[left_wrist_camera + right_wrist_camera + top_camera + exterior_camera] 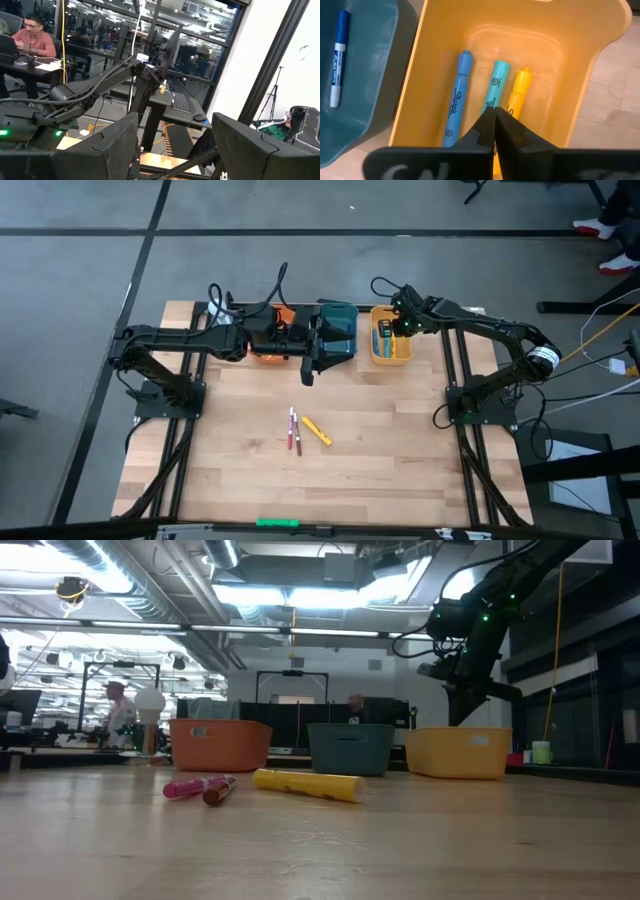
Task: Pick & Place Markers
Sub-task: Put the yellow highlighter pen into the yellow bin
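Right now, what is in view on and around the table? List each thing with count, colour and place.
Yellow bin: one, back edge, rightmost of three.
Teal bin: one, back edge, middle.
Orange bin: one, back edge, left, partly under the left arm.
Markers in yellow bin: three, blue, teal, yellow, side by side.
Blue-and-white marker: one, in the teal bin.
Markers on table centre: pink, red, yellow.
Green stick: one, front edge.
People: several, one at a desk, beyond the table.
Left gripper: open, empty, over the back edge.
Right gripper: shut, empty, above the yellow bin.
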